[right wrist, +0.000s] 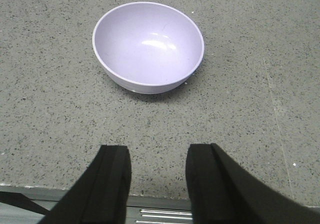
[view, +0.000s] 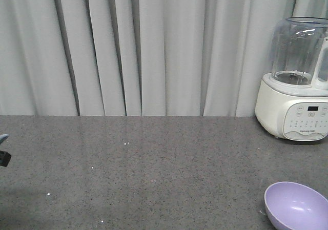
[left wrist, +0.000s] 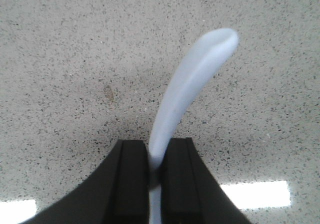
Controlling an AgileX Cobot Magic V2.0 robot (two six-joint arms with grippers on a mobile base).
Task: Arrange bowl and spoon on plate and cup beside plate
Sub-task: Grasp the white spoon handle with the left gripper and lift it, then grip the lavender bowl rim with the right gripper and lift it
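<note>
Glossy plastic bowl (right wrist: 148,47) (matt speckled countertop (right wrist: 250,109))

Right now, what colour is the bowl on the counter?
Pale lavender purple, glossy inside; the bowl shows best in the right wrist view.

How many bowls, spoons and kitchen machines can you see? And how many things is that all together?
Bowls: 1, the purple bowl
Spoons: 1, the pale blue spoon
Kitchen machines: 1, the white machine with a clear jug on top
Total: 3
</note>
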